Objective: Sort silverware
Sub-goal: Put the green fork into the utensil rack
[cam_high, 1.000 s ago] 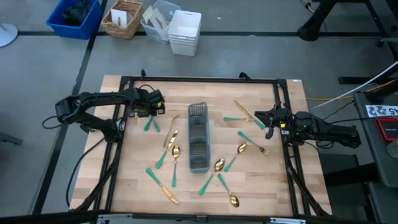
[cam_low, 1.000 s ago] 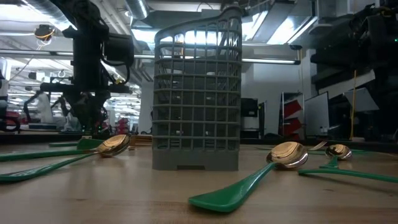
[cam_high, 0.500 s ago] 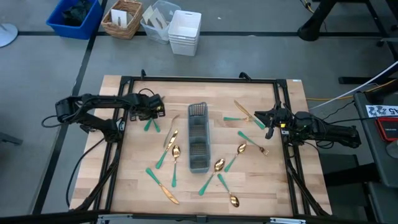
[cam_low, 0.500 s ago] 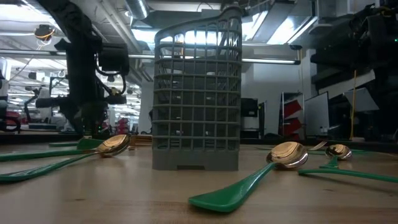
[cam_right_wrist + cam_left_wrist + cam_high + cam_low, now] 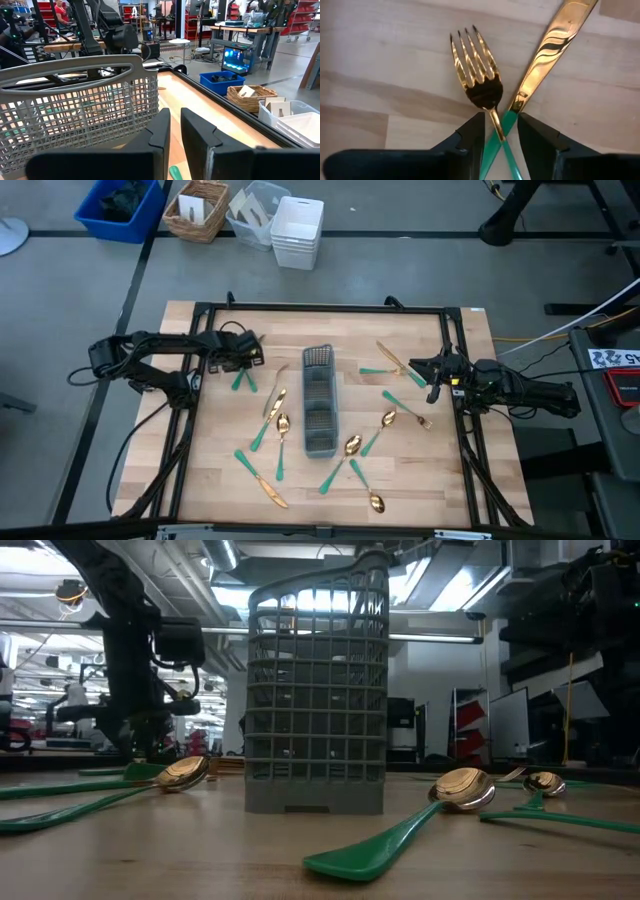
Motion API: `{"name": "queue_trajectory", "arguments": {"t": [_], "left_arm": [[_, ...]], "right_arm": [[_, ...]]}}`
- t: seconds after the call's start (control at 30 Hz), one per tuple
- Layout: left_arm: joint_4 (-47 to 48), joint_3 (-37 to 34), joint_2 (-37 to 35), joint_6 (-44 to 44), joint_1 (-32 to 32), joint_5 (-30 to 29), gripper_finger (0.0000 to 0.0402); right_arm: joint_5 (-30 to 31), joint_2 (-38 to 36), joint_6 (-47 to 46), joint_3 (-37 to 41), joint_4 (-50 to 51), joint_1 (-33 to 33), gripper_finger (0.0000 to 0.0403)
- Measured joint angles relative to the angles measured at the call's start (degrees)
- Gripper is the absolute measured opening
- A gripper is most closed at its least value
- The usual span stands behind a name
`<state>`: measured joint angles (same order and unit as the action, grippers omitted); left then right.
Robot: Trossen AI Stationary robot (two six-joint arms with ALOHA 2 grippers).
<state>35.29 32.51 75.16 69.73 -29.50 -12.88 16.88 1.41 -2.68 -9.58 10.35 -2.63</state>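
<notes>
Gold-headed, green-handled fork [image 5: 481,90] crosses a matching gold-bladed knife [image 5: 547,52] between the left end effector's [image 5: 497,131] spread fingers at the counter's ten o'clock; closing could grab both.

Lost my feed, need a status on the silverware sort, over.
Left gripper low, fingers open astride a fork crossing a knife. Right gripper waits over the counter's right side. Caddy looks empty.

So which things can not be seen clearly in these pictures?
- Left wrist view: the fork and knife handles are hidden below the left claw.
- Low view: the caddy contents are blurred behind its grid.
- Right wrist view: the green handle is cut off by the edge, under the right claw.
- High view: the left claw's opening is too small to judge.
</notes>
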Motion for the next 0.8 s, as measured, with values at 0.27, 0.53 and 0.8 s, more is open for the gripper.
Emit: {"name": "queue_trajectory", "arguments": {"t": [0.27,0.53,0.8], "left_arm": [[-0.6,0.0,0.0,-2.7,-1.9,0.0,0.0026],[-1.4,0.1,0.0,-5.8,-2.2,0.7,0.0007],[-6.2,0.0,-1.7,-10.2,-2.2,4.8,0.0001]], "right_arm": [[0.0,0.0,0.0,0.0,0.0,0.0,0.0049],[0.0,0.0,0.0,0.0,0.0,0.0,0.0049],[0.0,0.0,0.0,0.0,0.0,0.0,0.0049]]}}
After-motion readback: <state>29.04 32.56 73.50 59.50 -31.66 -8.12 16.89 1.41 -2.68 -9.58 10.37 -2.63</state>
